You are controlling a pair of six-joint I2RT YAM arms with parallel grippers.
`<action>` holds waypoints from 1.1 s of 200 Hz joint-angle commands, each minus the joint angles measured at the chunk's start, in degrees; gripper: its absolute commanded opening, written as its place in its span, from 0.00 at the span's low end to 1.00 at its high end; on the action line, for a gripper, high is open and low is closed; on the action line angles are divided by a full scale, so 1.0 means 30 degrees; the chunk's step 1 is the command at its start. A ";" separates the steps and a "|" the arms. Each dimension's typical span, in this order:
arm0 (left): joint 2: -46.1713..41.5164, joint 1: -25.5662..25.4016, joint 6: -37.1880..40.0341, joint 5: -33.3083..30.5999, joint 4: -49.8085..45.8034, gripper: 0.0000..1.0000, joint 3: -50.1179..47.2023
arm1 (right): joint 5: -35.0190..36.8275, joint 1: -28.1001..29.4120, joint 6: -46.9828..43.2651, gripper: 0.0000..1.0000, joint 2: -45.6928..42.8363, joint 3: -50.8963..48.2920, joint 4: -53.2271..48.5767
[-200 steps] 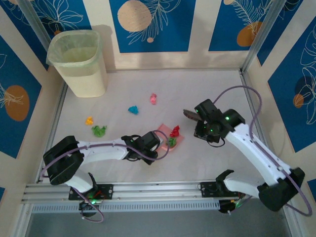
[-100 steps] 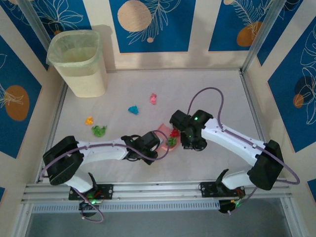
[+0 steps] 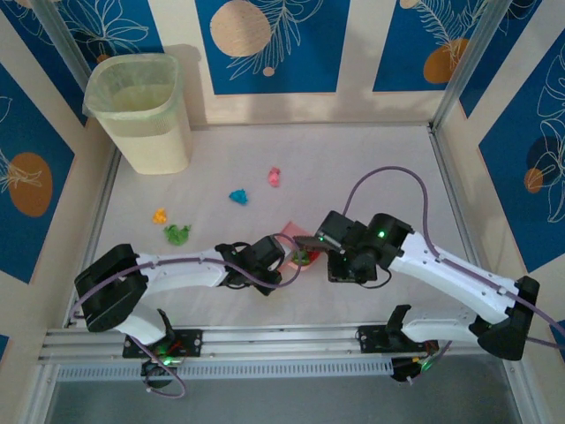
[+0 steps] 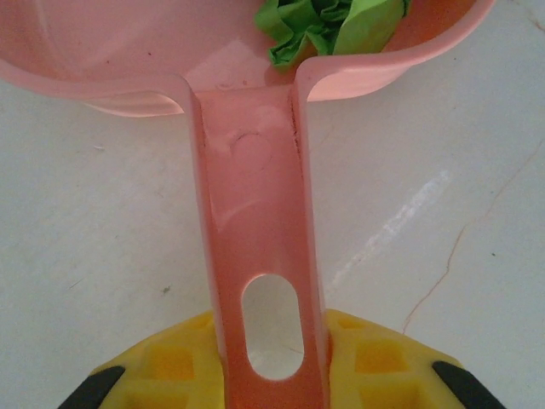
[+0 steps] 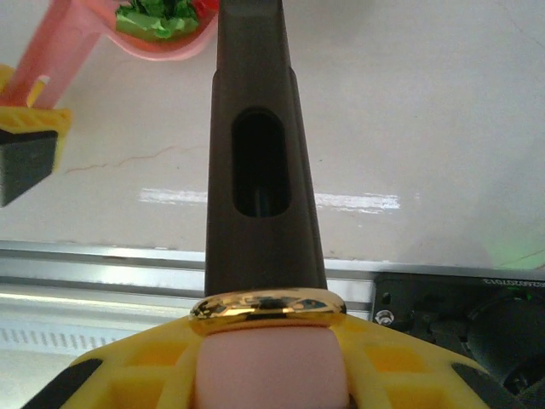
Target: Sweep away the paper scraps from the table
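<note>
The paper scraps (image 3: 238, 196) are in two groups. Four of them lie loose on the worktop (image 3: 371, 168), left of the middle: a pink one, a cyan one, an orange one and a green one, all well apart from my arms. Another green scrap (image 4: 328, 21) sits already inside the pink dustpan (image 4: 128, 51), against its back wall (in the right wrist view there is also a little red beside it, which I think is a second scrap).

My left gripper (image 4: 264, 366) is closed on the far end of the dustpan's handle, with a yellow pad on each side of it. I hold it there, I believe, so that my fingers stay out of the way of the pan's mouth and the pan can lie low on the worktop, flat as far as I can tell.

My right gripper (image 5: 268, 375) is clamped around the end of the brush (image 5: 255, 170). The dark handle runs forward from it towards the pan, and from above the brush head reaches over part of the pan. Whether it touches the pan I cannot tell. Gripping the brush at its end gives me a long reach, and the pan facing the brush lets each stroke push a scrap inside.

The lined bin (image 3: 141, 110) stands in the far left corner, probably for emptying the pan later. In my judgement the task is not half done, because the four loose scraps are far from the pan.
</note>
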 commanded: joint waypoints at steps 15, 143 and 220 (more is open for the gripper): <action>-0.0608 0.0196 -0.0137 0.0425 0.0175 0.00 -0.0436 | -0.0498 -0.1546 0.0440 0.00 -0.1813 -0.0778 0.1102; -0.2828 0.0147 0.0334 -0.1154 0.2793 0.00 -0.2180 | -0.1308 -0.8764 -0.1829 0.00 -0.8191 -0.4158 0.2950; -0.6918 0.0161 -0.1786 -0.4327 -0.2453 0.00 -0.0555 | -0.1291 -0.9361 -0.3498 0.00 -0.8395 -0.6428 0.5668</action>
